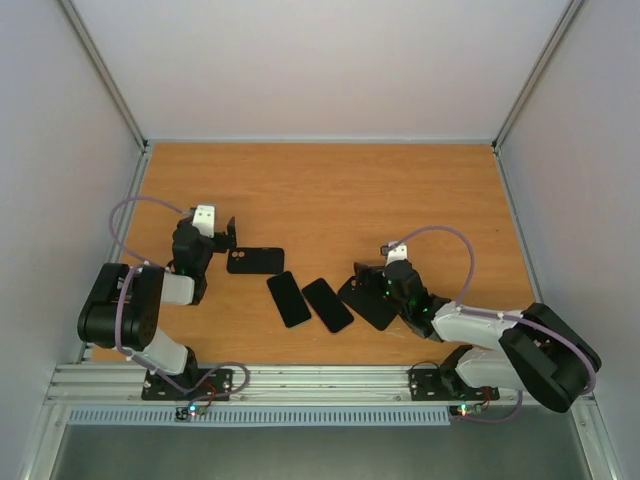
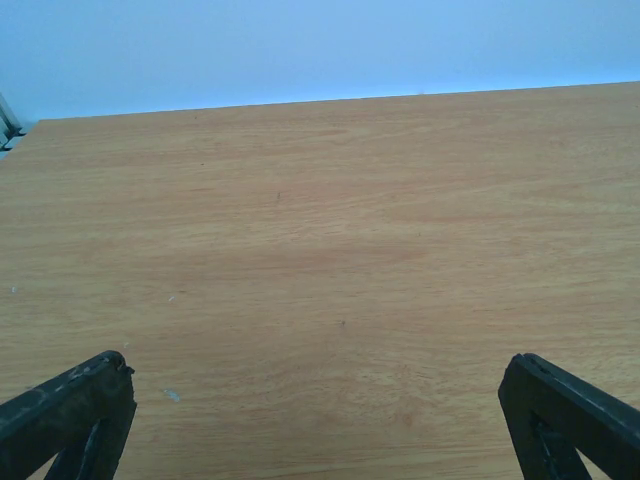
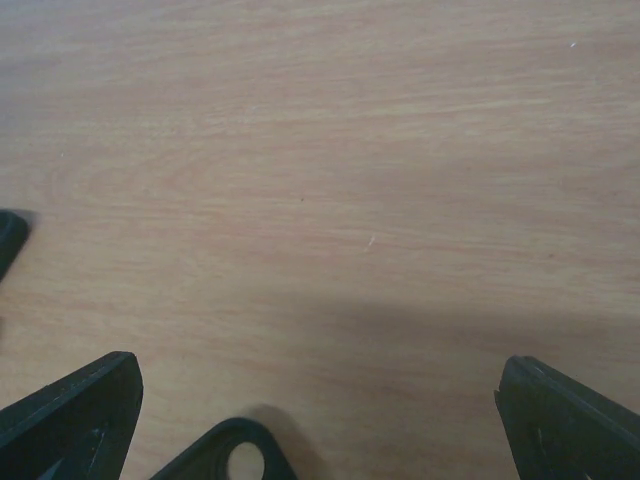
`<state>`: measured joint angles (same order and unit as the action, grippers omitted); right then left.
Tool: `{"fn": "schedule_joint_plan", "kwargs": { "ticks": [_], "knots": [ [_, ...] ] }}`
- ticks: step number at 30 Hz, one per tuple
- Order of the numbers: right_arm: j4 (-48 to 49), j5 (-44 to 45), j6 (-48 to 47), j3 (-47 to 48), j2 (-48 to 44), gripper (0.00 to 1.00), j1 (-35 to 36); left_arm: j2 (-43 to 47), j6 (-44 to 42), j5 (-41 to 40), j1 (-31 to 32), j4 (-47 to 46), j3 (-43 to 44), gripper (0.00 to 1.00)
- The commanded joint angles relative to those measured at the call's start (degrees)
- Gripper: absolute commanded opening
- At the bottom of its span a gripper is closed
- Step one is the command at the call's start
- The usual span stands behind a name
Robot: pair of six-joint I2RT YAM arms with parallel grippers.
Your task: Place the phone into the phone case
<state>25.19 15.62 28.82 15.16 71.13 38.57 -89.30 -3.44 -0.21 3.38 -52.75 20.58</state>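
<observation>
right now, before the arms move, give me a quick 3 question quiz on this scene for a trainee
1. True or false: the left hand and right hand are both open and empty.
2. The case by the left hand lies: A between its fingers; B flat on the table, beside it; C on top of a phone.
3. How many phones lie between the arms?
Key: 1 true; 2 B; 3 two.

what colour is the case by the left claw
The case is black, clearest in the top view.
</observation>
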Motion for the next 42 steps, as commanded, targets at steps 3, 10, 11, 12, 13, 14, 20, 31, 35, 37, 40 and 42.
{"fn": "schedule_joint_plan", "kwargs": {
  "ticks": [3,10,11,12,13,14,20,31,35,37,40,42],
  "knots": [
    [-4.36,-0.38,0.94,1.47,-2.9,0.98,4.39,-0.26,-0.61,0.03,-0.47,-2.66,0.52,0.99],
    [-17.39,6.2,-0.96,11.42,-2.14,0.98,21.25,-0.2,-0.67,0.03,-0.39,-2.9,0.39,0.99],
    [-18.16,5.07,-0.4,12.11,-1.61,0.98,22.27,-0.2,-0.68,0.03,-0.42,-3.03,0.36,1.0],
    [-18.2,3.43,-0.23,12.47,-1.06,0.98,22.96,-0.19,-0.85,0.03,-0.47,-3.27,0.28,0.99],
    [-17.72,1.3,0.08,12.48,-0.68,0.98,23.42,-0.2,-0.97,1.26,-0.46,-3.46,0.13,0.99],
    [-17.05,-0.56,0.56,12.21,-0.26,0.98,23.82,-0.14,-1.1,1.82,-0.45,-3.86,-0.08,0.97],
    [-15.13,-4.12,1.58,12.19,5.5,0.98,29.5,5.39,-1.92,7.14,-0.75,-1.39,-1.22,0.93],
    [-18.19,-3.38,0.0,19.75,16.67,0.98,32.34,23.71,-6.2,16.92,-0.75,25.04,2.44,0.91],
    [-17.28,-4.43,0.79,19.49,16.71,0.99,32.42,22.86,-6.43,17.11,-0.74,25.04,2.77,0.91],
    [-16.16,-5.51,1.25,18.4,15.31,0.99,32.45,23.0,-6.28,17.23,-0.75,25.09,2.73,0.91],
    [-14.06,-8.24,2.35,16.96,14.86,0.99,32.45,23.14,-6.36,17.82,-0.81,25.15,2.54,0.91],
    [-12.35,-9.97,3.32,16.09,15.36,0.98,32.72,23.12,-6.48,17.83,-0.75,25.07,2.45,0.91]
  ]
}}
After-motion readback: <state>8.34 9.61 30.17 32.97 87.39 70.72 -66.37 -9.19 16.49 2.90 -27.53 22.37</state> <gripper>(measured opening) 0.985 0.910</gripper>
